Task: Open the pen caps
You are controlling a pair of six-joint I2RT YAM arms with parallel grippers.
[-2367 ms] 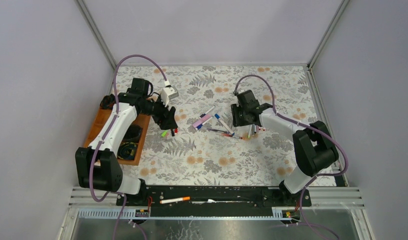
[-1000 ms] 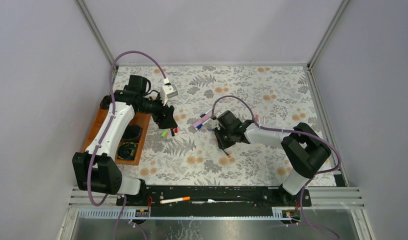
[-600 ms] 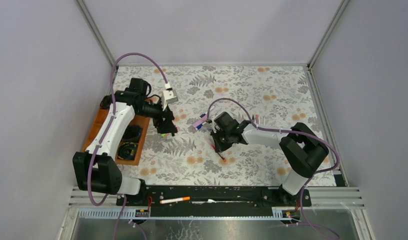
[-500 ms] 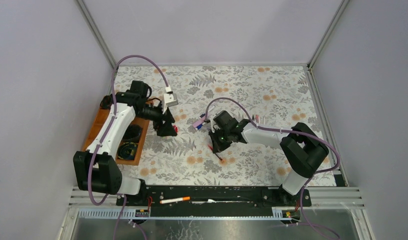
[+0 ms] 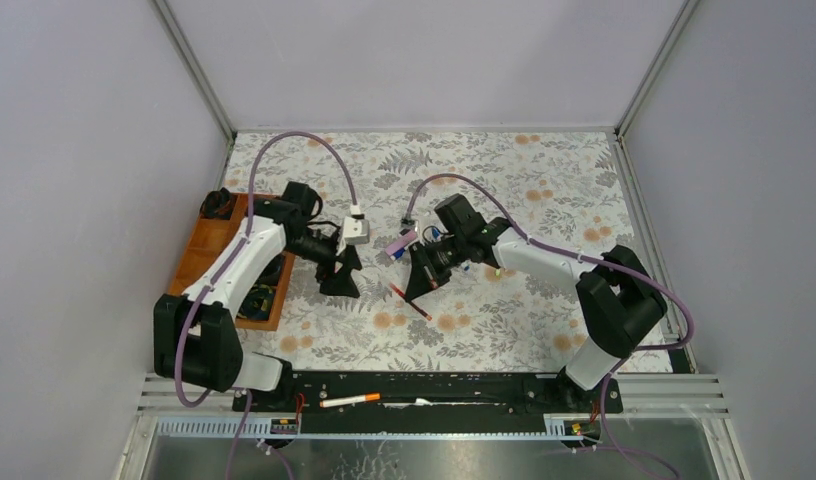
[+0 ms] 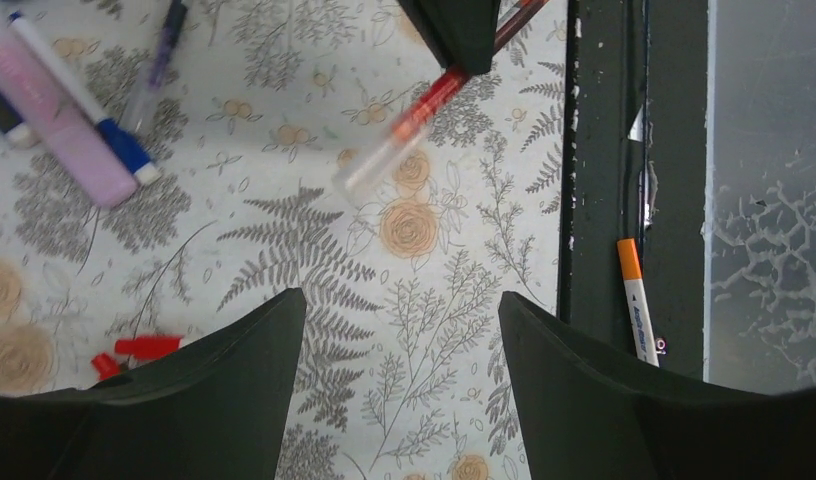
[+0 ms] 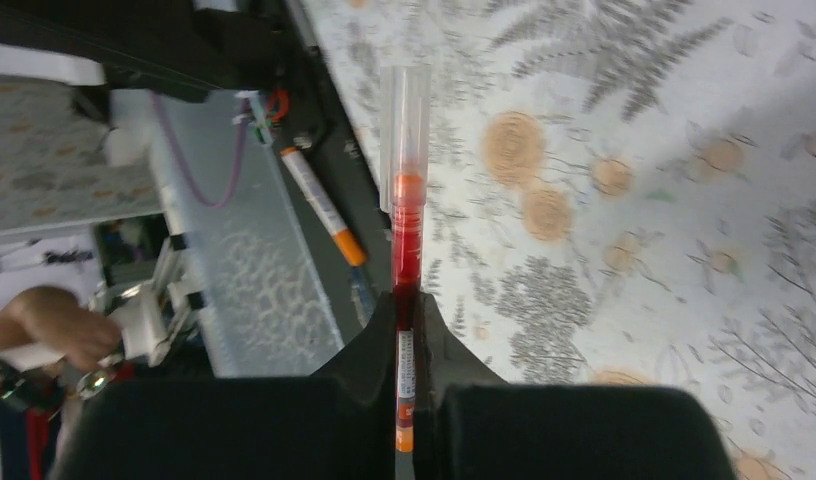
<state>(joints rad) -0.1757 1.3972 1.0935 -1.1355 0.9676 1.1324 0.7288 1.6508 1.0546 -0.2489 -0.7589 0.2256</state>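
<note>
Right gripper [image 7: 409,305] clamps the red pen [image 7: 405,235], clear cap [image 7: 405,120] on; left gripper [image 6: 399,300], jaws apart, should next seize that cap.

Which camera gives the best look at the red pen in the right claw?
The right wrist view: the red pen runs straight up from the right gripper, its clear cap plain to see. The left wrist view shows it blurred near the top edge; the top view shows only a thin red sliver.
</note>
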